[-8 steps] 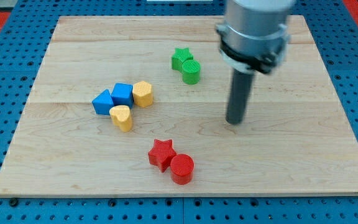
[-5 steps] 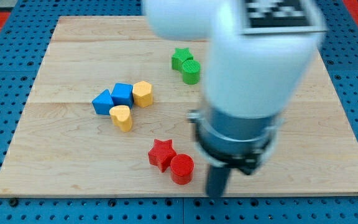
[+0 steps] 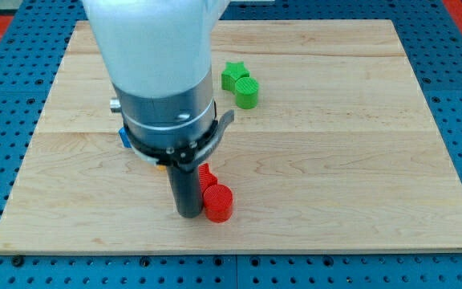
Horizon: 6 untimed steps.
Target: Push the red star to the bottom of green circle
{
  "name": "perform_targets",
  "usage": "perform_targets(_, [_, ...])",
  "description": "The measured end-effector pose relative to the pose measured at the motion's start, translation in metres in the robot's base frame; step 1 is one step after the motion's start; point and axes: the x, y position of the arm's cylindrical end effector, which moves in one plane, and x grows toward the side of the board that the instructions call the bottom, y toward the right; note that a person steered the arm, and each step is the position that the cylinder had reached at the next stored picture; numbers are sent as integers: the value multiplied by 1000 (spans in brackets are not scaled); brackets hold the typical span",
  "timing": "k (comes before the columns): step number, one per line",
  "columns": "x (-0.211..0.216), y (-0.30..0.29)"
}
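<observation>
My tip (image 3: pixel 188 214) sits on the wooden surface (image 3: pixel 359 177) touching the left side of the red cylinder (image 3: pixel 217 202); no claw shows, so its state can't be told. The red star (image 3: pixel 206 176) is mostly hidden behind the rod, touching the red cylinder's upper-left. The green cylinder (image 3: pixel 247 92) is well above the red cylinder, touching the green star (image 3: pixel 232 74).

No text, label, brand, number or sign can be read anywhere: not on the arm, the blocks, the wooden board or the blue pegboard.
</observation>
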Motion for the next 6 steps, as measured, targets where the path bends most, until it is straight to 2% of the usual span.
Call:
perform_targets(3, [-69, 5])
perform_targets(5, [-70, 73])
perform_targets(6, [-90, 62])
